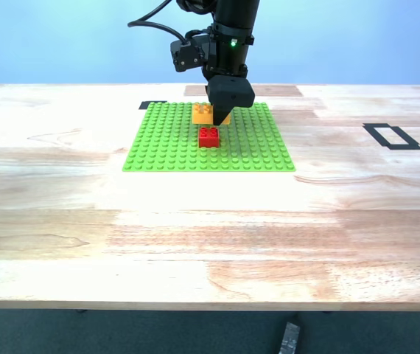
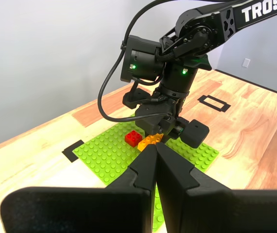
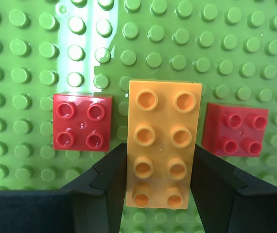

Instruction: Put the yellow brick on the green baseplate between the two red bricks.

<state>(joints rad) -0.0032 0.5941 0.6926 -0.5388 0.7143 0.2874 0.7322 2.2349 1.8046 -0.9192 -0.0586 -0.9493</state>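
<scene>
The yellow brick (image 3: 163,145) is held above the green baseplate (image 3: 31,48), over the space between the two red bricks (image 3: 82,127) (image 3: 234,129), a narrow gap on each side. My second gripper (image 3: 159,155) is shut on the yellow brick, its black fingers (image 3: 114,174) against the long sides. In the exterior view that gripper (image 1: 221,118) comes down over the yellow brick (image 1: 208,113) at the back of the baseplate (image 1: 166,140); one red brick (image 1: 209,137) shows in front, the other is hidden. My first gripper (image 2: 155,148) is shut on nothing, off the plate, looking at the second arm.
A black tape rectangle (image 1: 392,136) marks the table at the exterior view's right. A short black tape mark (image 1: 152,105) lies by the baseplate's far corner. A darker wood patch (image 1: 269,90) is behind the plate. The wooden table (image 1: 195,243) stretches toward the camera.
</scene>
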